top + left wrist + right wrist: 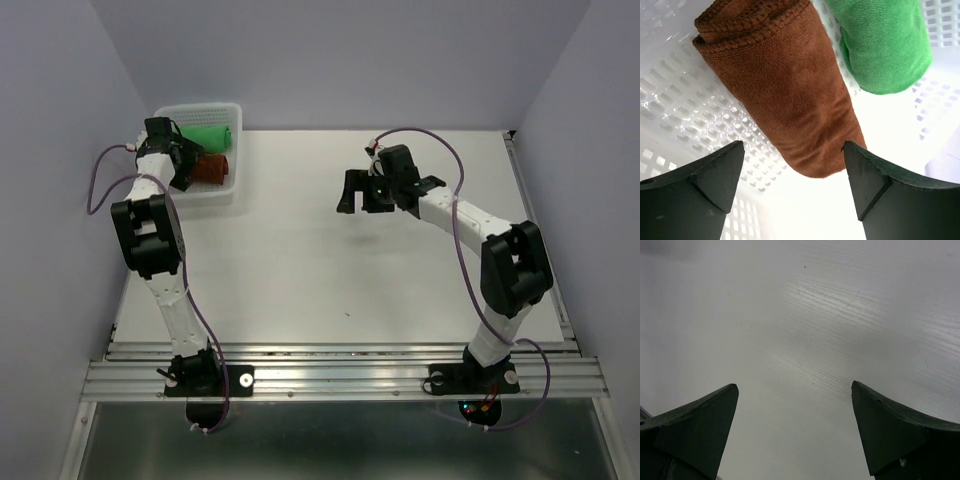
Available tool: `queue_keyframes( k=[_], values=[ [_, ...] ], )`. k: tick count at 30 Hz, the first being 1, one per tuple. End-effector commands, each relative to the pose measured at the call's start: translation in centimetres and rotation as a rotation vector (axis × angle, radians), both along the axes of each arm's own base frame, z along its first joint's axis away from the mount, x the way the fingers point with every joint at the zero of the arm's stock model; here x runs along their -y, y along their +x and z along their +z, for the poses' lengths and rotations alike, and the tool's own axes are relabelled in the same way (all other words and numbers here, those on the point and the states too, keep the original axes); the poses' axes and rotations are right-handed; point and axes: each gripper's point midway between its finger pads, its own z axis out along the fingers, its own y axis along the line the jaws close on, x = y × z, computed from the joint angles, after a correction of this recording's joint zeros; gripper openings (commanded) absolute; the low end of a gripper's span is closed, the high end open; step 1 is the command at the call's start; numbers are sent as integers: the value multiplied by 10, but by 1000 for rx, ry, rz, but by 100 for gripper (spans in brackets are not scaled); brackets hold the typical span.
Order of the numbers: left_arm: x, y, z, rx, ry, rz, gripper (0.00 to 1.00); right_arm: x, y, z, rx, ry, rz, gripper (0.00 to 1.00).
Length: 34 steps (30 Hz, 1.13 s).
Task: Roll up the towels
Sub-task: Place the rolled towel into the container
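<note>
Left gripper [790, 144]: jaws spread, empty, straddling the end of the rust-brown towel [780, 85].
Towels: rust-brown towel and green towel [885, 45], both rolled, side by side in the white basket [680, 115].
Right gripper [795, 386]: jaws spread, empty, above the table [805, 315].

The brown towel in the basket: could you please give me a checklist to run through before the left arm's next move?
1. Brown towel rolled: ok, a firm roll lying in the white basket.
2. Green towel rolled: ok, lying beside the brown one in the same basket.
3. Left claw open: ok, jaws spread wide on either side of the brown roll's near end.
4. Left claw clear of the cloth: cannot tell, one finger looks very close to the roll's edge.
5. Right claw open and holding nothing: ok, it hangs over bare table.
</note>
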Motion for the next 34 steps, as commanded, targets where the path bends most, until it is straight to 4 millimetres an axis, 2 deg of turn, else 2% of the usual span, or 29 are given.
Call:
queue_keyframes(
  k=[1, 3, 6, 7, 8, 12, 13, 14, 15, 18, 19, 20, 21, 22, 24, 25, 26, 27, 28, 29, 30, 34],
  values=[
    [-9, 1, 75, 112, 50, 7, 91, 1, -2, 25, 60, 25, 26, 100],
    [-7, 0, 78, 116, 45, 0, 91, 1, -2, 25, 62, 23, 28, 100],
    [-5, -3, 94, 136, 52, -21, 91, 4, 1, 30, 76, 17, 2, 100],
    [-4, -5, 106, 155, 62, -26, 93, 6, 2, 32, 83, 13, -13, 100],
    [-5, -7, 114, 167, 75, -31, 99, 9, 4, 35, 92, 9, -32, 100],
    [-3, -27, 152, 202, 145, -81, 99, 20, 6, 47, 125, -3, -107, 100],
    [1, -40, 168, 224, 176, -112, 99, 23, 5, 55, 140, 0, -113, 100],
    [3, -48, 176, 236, 188, -124, 99, 24, 3, 58, 149, 1, -118, 100],
    [7, -67, 188, 250, 198, -130, 99, 32, 1, 64, 167, -7, -149, 100],
    [12, -98, 200, 255, 243, -112, 99, 49, -5, 66, 188, -36, -222, 100],
    [25, -119, 204, 271, 248, -123, 99, 64, -5, 80, 225, -42, -310, 100],
    [27, -131, 207, 277, 267, -104, 99, 74, -6, 83, 236, -48, -361, 100],
    [33, -141, 207, 286, 266, -94, 99, 82, -8, 86, 246, -53, -406, 100],
    [43, -162, 205, 291, 277, -86, 99, 101, -11, 78, 238, -78, -518, 100],
    [54, -189, 196, 304, 265, -77, 99, 126, -24, 78, 253, -106, -626, 100],
    [59, -191, 180, 274, 254, -87, 99, 128, -27, 86, 263, -91, -631, 100],
    [68, -203, 185, 301, 251, -111, 99, 139, -35, 76, 256, -129, -665, 100],
    [72, -209, 180, 291, 244, -124, 99, 144, -40, 75, 258, -136, -674, 100],
    [75, -220, 168, 258, 237, -136, 99, 149, -46, 84, 279, -116, -686, 100],
    [78, -226, 161, 237, 236, -149, 99, 150, -54, 75, 266, -125, -673, 100],
    [78, -235, 149, 192, 237, -150, 99, 153, -60, 82, 287, -114, -665, 100],
    [77, -249, 136, 163, 247, -145, 99, 157, -71, 79, 295, -114, -651, 100]
  ],
)
